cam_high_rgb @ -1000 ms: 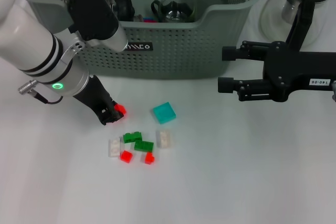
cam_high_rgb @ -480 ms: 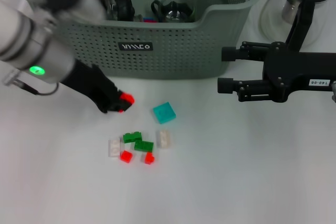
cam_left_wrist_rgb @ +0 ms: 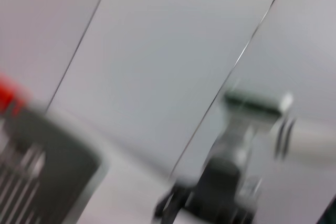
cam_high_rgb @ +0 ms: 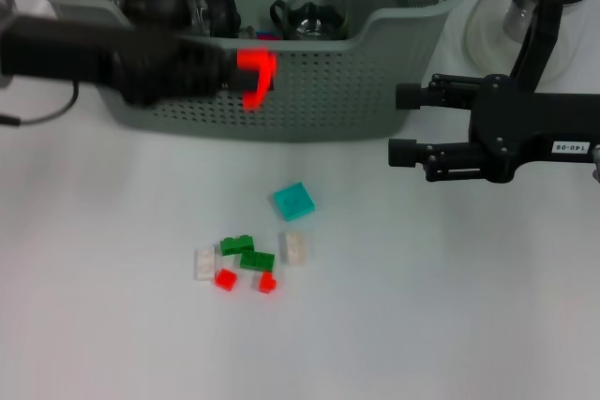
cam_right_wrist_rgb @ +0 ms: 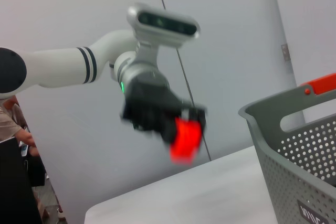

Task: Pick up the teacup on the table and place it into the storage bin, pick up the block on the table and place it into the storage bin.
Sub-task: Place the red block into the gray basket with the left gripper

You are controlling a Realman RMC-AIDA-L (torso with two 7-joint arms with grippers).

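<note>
White table (cam_high_rgb: 422, 325) w/ pale grey panelled wall (cam_right_wrist_rgb: 220, 3) behind.

Red block (cam_high_rgb: 253, 75), grey-green perforated storage bin (cam_high_rgb: 309, 81).

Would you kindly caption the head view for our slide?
Left gripper carries a red block toward the storage bin; right gripper hovers beside it, blocks below.

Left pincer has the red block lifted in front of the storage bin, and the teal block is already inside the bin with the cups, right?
Not quite. The left pincer does hold the red block raised in front of the storage bin, but the teal block is not in the bin: the head view shows it lying on the table, just above the cluster of small bricks.
</note>
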